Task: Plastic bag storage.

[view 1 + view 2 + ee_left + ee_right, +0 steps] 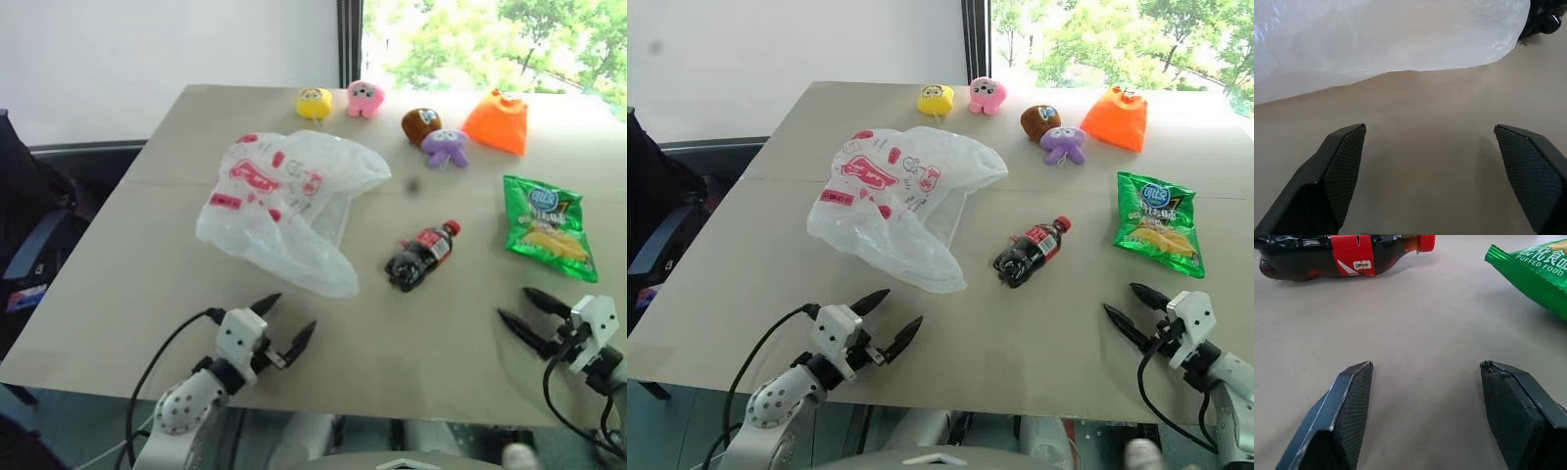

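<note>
Crinkly translucent white plastic bag with red print lies untouched; I see my left gripper gaping near it, right gripper also spread.

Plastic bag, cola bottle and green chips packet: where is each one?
plastic bag (284,201), left eye view, middle of its crinkly white film.
cola bottle (423,255), left eye view, on its red label.
green chips packet (545,225), left eye view, middle of its front.

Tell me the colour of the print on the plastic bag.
Red marks on translucent white film; the plastic bag shows them best in the left eye view.
</note>
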{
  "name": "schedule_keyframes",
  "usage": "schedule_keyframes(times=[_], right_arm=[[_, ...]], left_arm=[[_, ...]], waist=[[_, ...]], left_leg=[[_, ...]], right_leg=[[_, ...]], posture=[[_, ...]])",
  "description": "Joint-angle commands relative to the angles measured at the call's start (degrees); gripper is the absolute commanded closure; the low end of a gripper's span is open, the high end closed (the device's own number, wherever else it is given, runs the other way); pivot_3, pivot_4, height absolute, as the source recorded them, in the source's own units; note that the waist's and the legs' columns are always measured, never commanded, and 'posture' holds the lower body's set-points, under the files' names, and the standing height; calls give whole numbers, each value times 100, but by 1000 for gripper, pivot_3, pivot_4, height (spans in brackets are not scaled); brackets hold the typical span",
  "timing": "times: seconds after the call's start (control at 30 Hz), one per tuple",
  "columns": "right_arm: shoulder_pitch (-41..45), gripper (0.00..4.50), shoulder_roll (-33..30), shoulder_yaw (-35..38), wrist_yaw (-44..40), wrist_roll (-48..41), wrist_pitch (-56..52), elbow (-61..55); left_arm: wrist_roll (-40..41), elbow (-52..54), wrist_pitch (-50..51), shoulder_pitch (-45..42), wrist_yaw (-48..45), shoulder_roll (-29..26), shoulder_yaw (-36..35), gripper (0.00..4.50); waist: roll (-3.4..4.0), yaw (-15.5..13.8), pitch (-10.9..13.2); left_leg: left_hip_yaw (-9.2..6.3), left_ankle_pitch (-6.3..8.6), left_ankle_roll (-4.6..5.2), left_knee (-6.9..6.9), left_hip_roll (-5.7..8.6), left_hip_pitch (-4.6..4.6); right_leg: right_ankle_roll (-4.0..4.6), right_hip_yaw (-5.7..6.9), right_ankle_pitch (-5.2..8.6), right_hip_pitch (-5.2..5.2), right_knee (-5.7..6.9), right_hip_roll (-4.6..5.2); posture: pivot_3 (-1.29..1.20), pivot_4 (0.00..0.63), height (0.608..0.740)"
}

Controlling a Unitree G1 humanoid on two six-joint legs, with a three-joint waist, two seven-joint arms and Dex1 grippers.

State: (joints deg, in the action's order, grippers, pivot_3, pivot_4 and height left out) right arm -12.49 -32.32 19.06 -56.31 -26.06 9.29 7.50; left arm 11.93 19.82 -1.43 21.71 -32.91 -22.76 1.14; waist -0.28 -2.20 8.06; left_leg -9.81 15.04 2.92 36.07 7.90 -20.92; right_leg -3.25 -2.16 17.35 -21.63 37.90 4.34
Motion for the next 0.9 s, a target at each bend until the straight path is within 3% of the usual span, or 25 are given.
schedule_keyframes(times=[0.03,0.33,0.57,0.77,0.9], right_arm=[[20,974,-63,98,-86,-39,119,-36],[-24,974,-55,-120,-364,-170,-116,-472],[-426,974,-159,-606,-745,-789,-957,-2030],[-453,974,-370,-770,-537,-1277,-1699,-3390],[-319,974,-355,-880,-374,-1312,-1907,-3674]], left_arm=[[93,261,-83,20,-32,-31,-73,61],[355,725,-45,-123,-162,-103,-165,61],[1271,1606,673,-43,-454,-304,47,61],[1268,1757,1214,-246,-178,-218,310,61],[1187,1610,1549,-533,1,-183,431,61]], waist=[[0,0,0],[1,2,0],[5,-1,1],[-2,-9,5],[-6,-15,8]], left_leg=[[0,0,0,0,0,0],[1,1,1,6,-2,-1],[3,6,1,15,-8,-5],[4,9,3,26,-9,-10],[1,10,1,26,-9,-11]], right_leg=[[0,0,0,0,0,0],[0,0,0,0,3,-1],[0,-5,0,0,3,-7],[-2,-5,-1,1,3,-9],[-2,0,-1,0,3,-11]], posture=[[0,150,740],[0,150,740],[0,150,740],[0,150,740],[0,150,740]])
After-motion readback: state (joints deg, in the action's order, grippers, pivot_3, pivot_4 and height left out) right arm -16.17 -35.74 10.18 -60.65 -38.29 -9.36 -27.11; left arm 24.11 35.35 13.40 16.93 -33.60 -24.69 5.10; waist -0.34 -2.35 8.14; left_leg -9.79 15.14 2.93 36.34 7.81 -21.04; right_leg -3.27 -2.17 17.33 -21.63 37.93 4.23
